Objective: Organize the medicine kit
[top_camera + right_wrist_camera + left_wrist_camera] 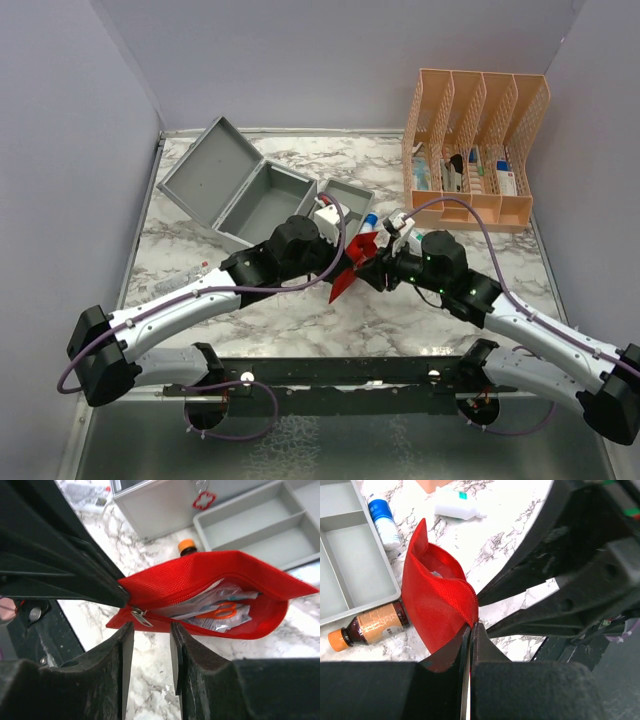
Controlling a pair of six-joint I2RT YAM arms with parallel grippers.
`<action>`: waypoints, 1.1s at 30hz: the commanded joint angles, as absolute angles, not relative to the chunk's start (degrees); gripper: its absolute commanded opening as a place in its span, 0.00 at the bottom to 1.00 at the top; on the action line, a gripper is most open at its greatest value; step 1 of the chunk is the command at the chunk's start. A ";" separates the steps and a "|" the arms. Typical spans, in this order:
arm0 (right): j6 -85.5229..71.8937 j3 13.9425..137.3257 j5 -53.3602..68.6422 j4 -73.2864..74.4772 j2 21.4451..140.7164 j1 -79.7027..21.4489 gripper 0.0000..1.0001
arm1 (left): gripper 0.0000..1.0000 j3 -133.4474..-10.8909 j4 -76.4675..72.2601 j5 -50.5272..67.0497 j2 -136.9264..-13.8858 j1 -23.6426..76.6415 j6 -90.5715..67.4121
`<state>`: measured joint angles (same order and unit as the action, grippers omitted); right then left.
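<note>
**Left gripper (471, 627) clamped on a flat red fabric pouch (435, 600); right gripper (150, 627) loose at its zip**

The left gripper's black fingers (462, 647) are pressed tight together. The pouch's hem, right at the end of the zip, is nipped between their tips. The pouch stands up from that pinch just beyond the fingertips, its mouth gaping.

The right gripper faces it from the other side. Its two fingers (125, 650) stand partly apart with nothing between them. The small metal zip pull (141, 617) lies just ahead of one fingertip, uncaught. Ahead of this gripper, inside the pouch, orange-handled scissors (220, 611) lie among clear plastic packets (their contents are too blurred to read).

The grey metal rectangular medicine kit (250, 190) sits beyond the left gripper and off to its left. It is open, with its hinged lid (205, 165) thrown back at a tilt. Its grey divided tray (350, 192) is out of the case. The tray lies just beside the case on the white marble-patterned table (300, 320), beyond both grippers.

A small amber bottle with an orange cap (367, 627) lies on its side between the tray and the pouch, close against the tray. A white bottle with a blue cap (382, 522) lies along the tray's edge, farther from the left fingertips. A white bottle with a green label (457, 510) lies farther still.

The peach slotted desk organizer (475, 150) stands well beyond the right gripper, to its right, with boxes in its slots.
</note>
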<state>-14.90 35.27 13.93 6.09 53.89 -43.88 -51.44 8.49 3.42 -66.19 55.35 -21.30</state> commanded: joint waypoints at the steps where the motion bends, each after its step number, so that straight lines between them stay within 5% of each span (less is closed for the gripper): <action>1: -10.29 33.76 7.94 -0.82 49.82 -44.89 0.37 | 0.00 -55.83 13.13 5.49 -69.12 53.85 -25.83; 10: -7.86 33.77 -7.14 -0.46 50.97 -53.29 0.33 | 0.00 -58.89 13.45 7.86 -71.89 52.34 -29.30; 15: -7.91 33.42 -15.41 -0.57 51.89 -56.31 0.19 | 0.00 -58.72 13.70 8.46 -71.59 51.91 -29.54; 33: -10.98 29.72 -12.00 -2.21 52.01 -57.28 0.32 | 0.00 -58.10 12.18 10.80 -71.15 51.33 -31.19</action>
<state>-9.80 30.65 -12.36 -0.03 52.99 -56.71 -56.82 14.20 8.56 -72.05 51.53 -30.26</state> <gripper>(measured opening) 0.312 0.019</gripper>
